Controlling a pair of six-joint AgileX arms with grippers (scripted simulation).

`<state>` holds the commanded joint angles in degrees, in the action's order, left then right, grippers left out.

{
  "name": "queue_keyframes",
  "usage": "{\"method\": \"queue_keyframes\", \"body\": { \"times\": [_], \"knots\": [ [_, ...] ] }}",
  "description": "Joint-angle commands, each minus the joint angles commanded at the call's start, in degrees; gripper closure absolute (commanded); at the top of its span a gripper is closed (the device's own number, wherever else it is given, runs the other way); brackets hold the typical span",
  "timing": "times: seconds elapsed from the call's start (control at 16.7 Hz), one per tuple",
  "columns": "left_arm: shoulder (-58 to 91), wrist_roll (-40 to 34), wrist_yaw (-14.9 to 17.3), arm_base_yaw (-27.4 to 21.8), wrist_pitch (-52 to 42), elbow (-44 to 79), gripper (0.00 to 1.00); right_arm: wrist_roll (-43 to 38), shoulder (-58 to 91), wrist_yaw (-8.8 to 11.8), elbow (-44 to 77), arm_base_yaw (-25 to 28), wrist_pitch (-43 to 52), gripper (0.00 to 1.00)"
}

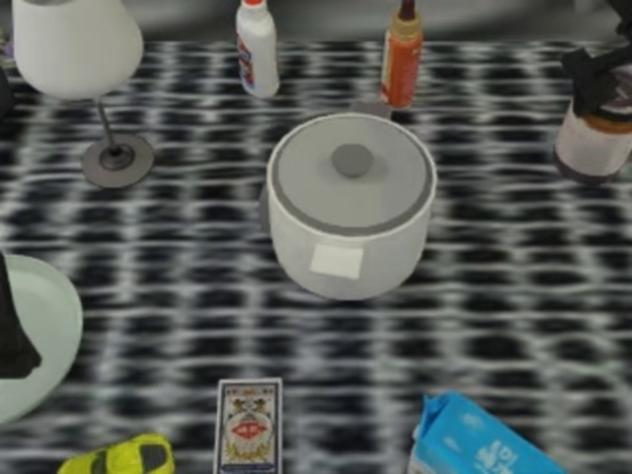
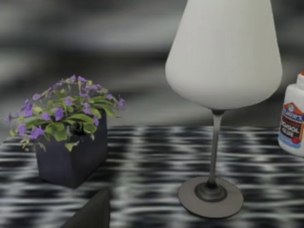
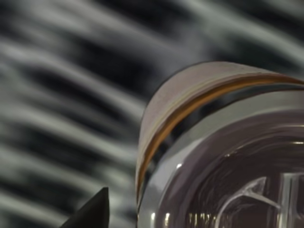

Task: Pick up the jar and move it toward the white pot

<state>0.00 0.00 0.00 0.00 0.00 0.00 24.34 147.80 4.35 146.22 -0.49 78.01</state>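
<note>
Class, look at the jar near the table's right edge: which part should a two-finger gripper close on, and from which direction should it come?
Grip the jar across its round body just under the clear lid, coming from above. It stands upright with nothing crowding it, and the right gripper is already over it.

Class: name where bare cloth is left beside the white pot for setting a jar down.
Bare: between the white pot and the jar under the right gripper; also between pot and lamp base. Crowded: behind the pot, near the orange bottle.
</note>
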Motion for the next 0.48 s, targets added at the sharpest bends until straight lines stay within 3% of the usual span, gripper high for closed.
{"method": "queue_keyframes", "body": {
  "times": [0.48],
  "knots": [
    [0.0, 0.0, 0.0, 0.0, 0.0, 0.0, 0.0, -0.5, 0.4, -0.1, -8.1, 0.6, -8.6, 0.0]
  ]
}}
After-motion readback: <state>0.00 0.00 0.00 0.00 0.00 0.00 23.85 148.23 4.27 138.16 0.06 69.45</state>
